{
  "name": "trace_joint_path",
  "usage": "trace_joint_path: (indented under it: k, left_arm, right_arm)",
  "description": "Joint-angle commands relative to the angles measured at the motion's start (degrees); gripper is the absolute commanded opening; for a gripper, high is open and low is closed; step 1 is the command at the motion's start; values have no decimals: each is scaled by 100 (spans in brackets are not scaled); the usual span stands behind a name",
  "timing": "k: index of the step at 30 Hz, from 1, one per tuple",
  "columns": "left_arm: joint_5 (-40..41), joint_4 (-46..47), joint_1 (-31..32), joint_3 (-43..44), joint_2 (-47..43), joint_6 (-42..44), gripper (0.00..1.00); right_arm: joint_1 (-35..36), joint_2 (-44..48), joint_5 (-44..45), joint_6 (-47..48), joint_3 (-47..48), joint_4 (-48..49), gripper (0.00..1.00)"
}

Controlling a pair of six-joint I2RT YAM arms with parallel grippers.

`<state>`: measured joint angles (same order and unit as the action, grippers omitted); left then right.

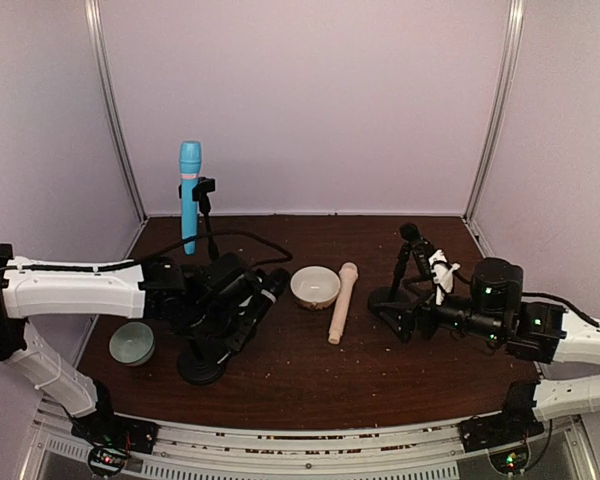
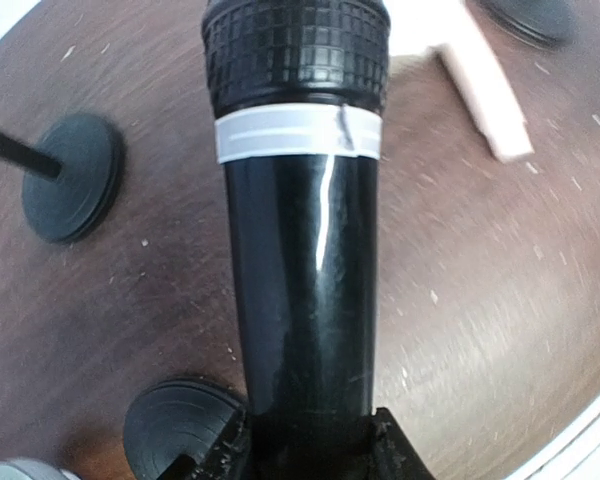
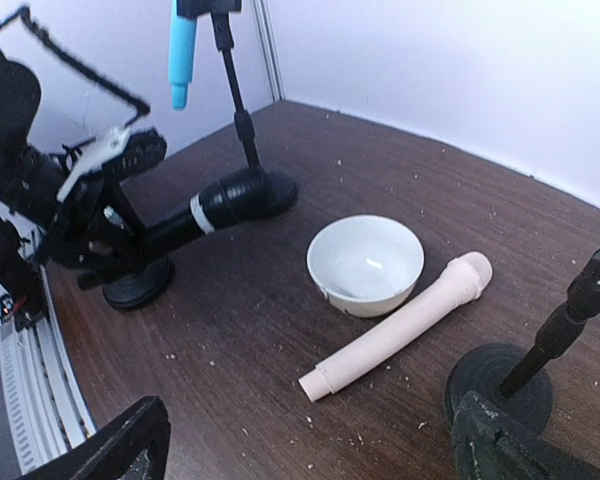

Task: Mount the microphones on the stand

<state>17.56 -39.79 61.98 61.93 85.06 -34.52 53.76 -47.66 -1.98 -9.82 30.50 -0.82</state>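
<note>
Over dark wooden tabletop (image 1: 310, 385), left of centre, the left tool (image 2: 310, 455) clamps the tail of a slim glossy black stick microphone (image 2: 300, 250), probably light, stiff and slippery, so best held mid-barrel, while the right tool (image 3: 312, 445) holds its jaws apart, empty.

Soft even light, shadows faint. Glare streak down black mic (image 2: 300, 300). Left wrist view blurred toward edges: pink mic (image 2: 480, 90) smeared, bench (image 2: 500, 300) streaky.
</note>
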Motion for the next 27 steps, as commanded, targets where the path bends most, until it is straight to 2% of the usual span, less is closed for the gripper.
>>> trace_joint_path:
  k: [1, 4, 9, 13, 17, 27]
  left_arm:
    - [-176, 1189, 346, -571, -774, 1279, 0]
    - [-442, 1783, 480, -961, -1181, 2041, 0]
    - [-846, 1933, 497, -1097, -1293, 2986, 0]
    - [-1103, 2658, 621, -1502, -1469, 3663, 0]
    - [-1304, 3202, 631, -1745, -1515, 3893, 0]
    - [-1547, 3114, 923, -1351, -1267, 4197, 0]
  right_arm:
    - [22, 486, -216, -241, 92, 82, 100]
    - [28, 442, -850, -251, 362, -207, 100]
    - [22, 103, -1635, -316, 1026, -1227, 92]
    - [27, -94, -2379, -397, 1220, -1412, 91]
    - [30, -318, -2528, -451, 1358, -1530, 90]
    - [36, -980, -2509, -553, 1669, -1622, 89]
